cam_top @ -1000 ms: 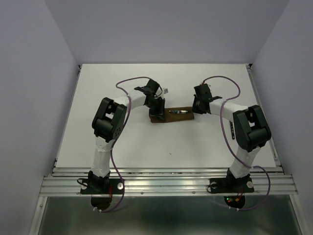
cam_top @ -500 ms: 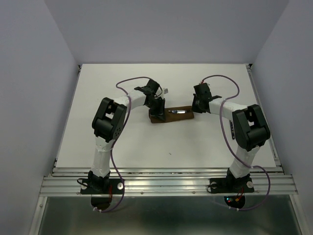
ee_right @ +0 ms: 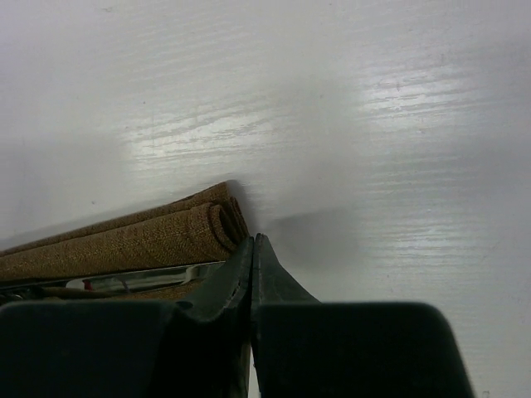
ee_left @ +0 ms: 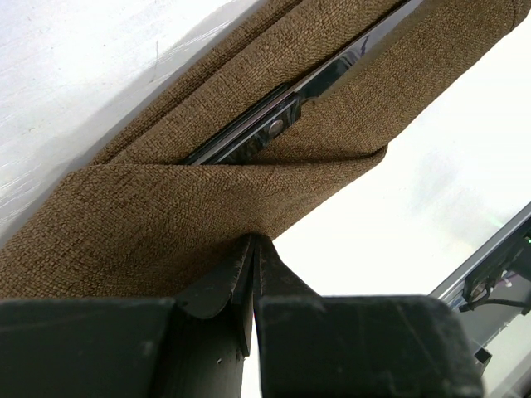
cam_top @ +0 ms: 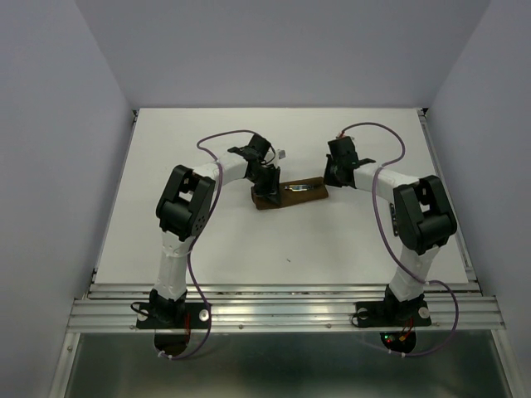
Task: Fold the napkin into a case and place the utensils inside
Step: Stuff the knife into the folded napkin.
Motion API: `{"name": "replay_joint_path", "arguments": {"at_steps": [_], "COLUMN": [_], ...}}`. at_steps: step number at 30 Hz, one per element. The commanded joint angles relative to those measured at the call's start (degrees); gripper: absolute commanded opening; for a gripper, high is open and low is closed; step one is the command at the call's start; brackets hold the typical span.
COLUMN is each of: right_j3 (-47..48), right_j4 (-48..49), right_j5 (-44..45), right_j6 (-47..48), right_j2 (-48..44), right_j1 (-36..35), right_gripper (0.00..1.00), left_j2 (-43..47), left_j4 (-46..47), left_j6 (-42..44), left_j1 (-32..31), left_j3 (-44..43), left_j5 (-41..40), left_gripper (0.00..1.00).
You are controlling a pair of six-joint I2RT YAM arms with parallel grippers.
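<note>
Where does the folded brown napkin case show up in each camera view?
Top external: the case lies just above the picture's centre.
Left wrist: the case fills the upper left, above the fingers.
Right wrist: its rolled end is at lower left.
Shared landmark: the silver utensil lying in the fold.

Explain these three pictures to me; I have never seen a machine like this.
Two white-and-black robot arms are bolted to a white table. The overhead picture looks down on both; the other two come from cameras on each wrist, looking past its fingers. On the table lies a dark brown cloth folded into a narrow pouch, with silver metal utensils tucked in it. The left gripper seems to pinch the pouch's edge. The right gripper is shut, its tips pinching the pouch's end.
</note>
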State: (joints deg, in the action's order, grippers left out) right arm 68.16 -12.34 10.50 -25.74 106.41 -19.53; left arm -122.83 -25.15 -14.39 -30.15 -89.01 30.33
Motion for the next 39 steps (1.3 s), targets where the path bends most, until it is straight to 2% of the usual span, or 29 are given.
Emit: {"name": "replay_joint_path", "arguments": {"at_steps": [1, 19, 39], "right_j3": [3.1, 1.0, 0.3], "right_j4": [2.5, 1.8, 3.5], "right_j5": [0.2, 3.8, -0.1], "right_j6": [0.8, -0.5, 1.4], "right_j2": [0.6, 1.7, 1.4], "right_j1": [0.2, 0.2, 0.2], "right_gripper": [0.01, 0.01, 0.01], "left_j2": [-1.0, -1.1, -1.1], "left_j4": [-3.1, -3.0, -3.0], "left_j6": [1.9, 2.1, 2.2], "left_j1": [0.0, 0.0, 0.0], "left_j3": [1.1, 1.4, 1.3], "left_j5": [-1.8, -1.7, -1.5], "left_gripper": [0.13, 0.13, 0.13]}}
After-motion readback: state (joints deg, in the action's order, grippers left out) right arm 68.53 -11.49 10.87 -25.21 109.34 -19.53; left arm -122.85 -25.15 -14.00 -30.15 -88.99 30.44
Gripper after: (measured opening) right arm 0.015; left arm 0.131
